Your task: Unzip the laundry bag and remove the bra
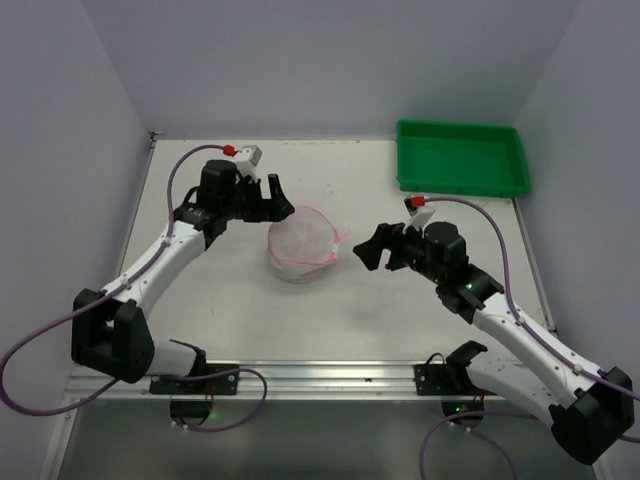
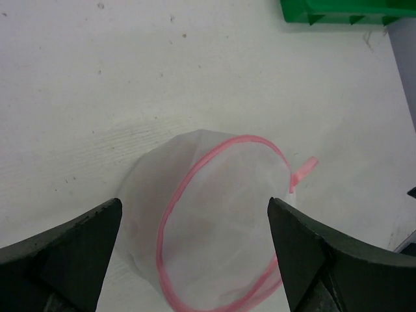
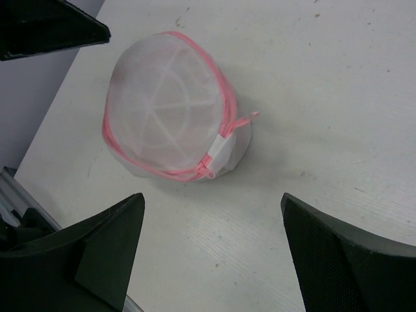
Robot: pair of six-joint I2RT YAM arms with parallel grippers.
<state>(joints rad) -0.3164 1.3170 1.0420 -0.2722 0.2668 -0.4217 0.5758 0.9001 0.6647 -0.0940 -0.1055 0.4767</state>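
Observation:
The laundry bag (image 1: 300, 246) is a round white mesh pouch with pink zipper trim, resting on the white table's middle. It is zipped shut; its pink pull and white tab (image 3: 220, 154) face my right gripper. It also shows in the left wrist view (image 2: 218, 214) and the right wrist view (image 3: 166, 110). The bra is hidden inside the mesh. My left gripper (image 1: 277, 200) is open and empty, just behind-left of the bag, its fingers straddling it in the wrist view. My right gripper (image 1: 370, 250) is open and empty, a short way right of the bag.
A green tray (image 1: 460, 158) stands at the table's back right corner. Its edge shows at the top of the left wrist view (image 2: 344, 12). Grey walls close in the table on three sides. A metal rail (image 1: 320, 375) runs along the near edge.

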